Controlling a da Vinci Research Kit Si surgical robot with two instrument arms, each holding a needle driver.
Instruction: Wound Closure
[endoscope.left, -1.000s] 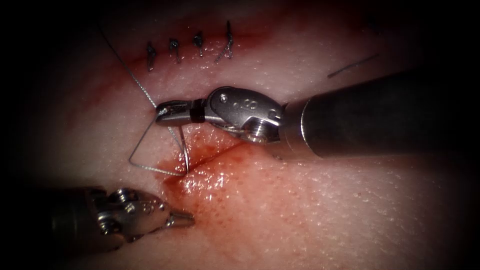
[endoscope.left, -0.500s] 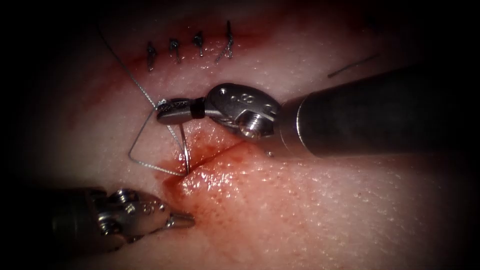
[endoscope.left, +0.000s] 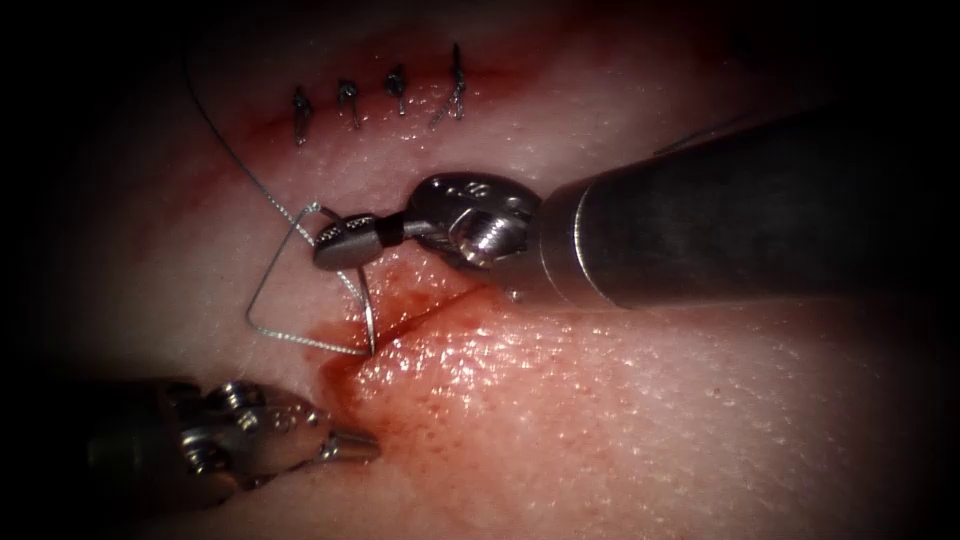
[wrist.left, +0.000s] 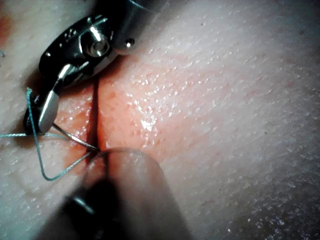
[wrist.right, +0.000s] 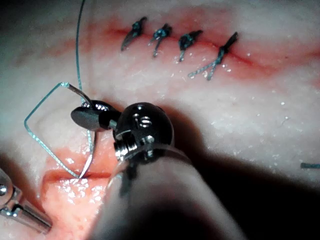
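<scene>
Gripping the needle near its tail end, the right tool is seen at the centre of the endoscope view, its jaws pressed together on the curved steel; the shaft runs off toward three o'clock. From the jaws the needle curves down toward six o'clock, and its tip is set in the tissue at the left end of the open cut, where red fluid is pooled (whether the tip is buried deep cannot be told). The same grasp is shown in the right wrist view: right tool, needle, point at the cut's edge. The thread is seen leaving the needle's tail, running out to the left of the cut in a triangular loop on the tissue, with one strand climbing toward eleven o'clock. In the left wrist view the thread is drawn as a teal loop beside the right tool, and the needle meets the cut there. At seven o'clock in the endoscope view the left tool is held just off the tissue, below the cut's left end, jaws closed on nothing. Toward twelve o'clock, a row of four tied stitches is laid across an already closed cut.
</scene>
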